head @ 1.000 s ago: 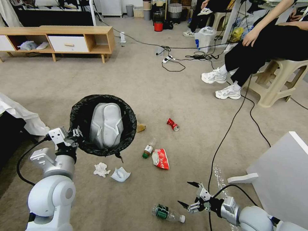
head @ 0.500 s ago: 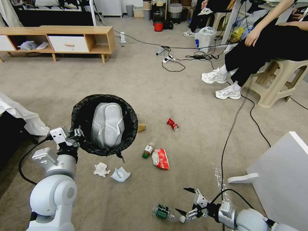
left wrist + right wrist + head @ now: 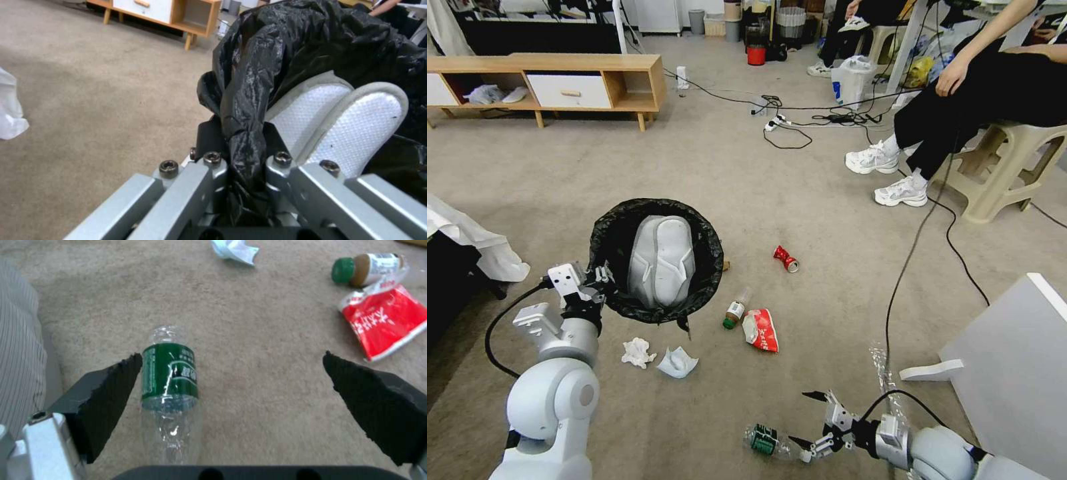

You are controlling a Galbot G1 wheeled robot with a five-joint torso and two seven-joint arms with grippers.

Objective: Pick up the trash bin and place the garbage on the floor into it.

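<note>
Left gripper (image 3: 602,277) is clamped on trash bin (image 3: 657,260) rim/liner. Right gripper (image 3: 812,427), fingers apart, flanks clear bottle (image 3: 768,441) on floor (image 3: 707,173): prob. light, thin-walled, slippery; grab at green label.

Count on the floor (image 3: 707,167): two plastic bottles, one just ahead of the right claw (image 3: 815,427), one farther off; one crushed red can (image 3: 786,259), one red-and-white wrapper (image 3: 762,330), two crumpled white pieces; one trash bin (image 3: 656,260) in the left claw (image 3: 602,280).
</note>
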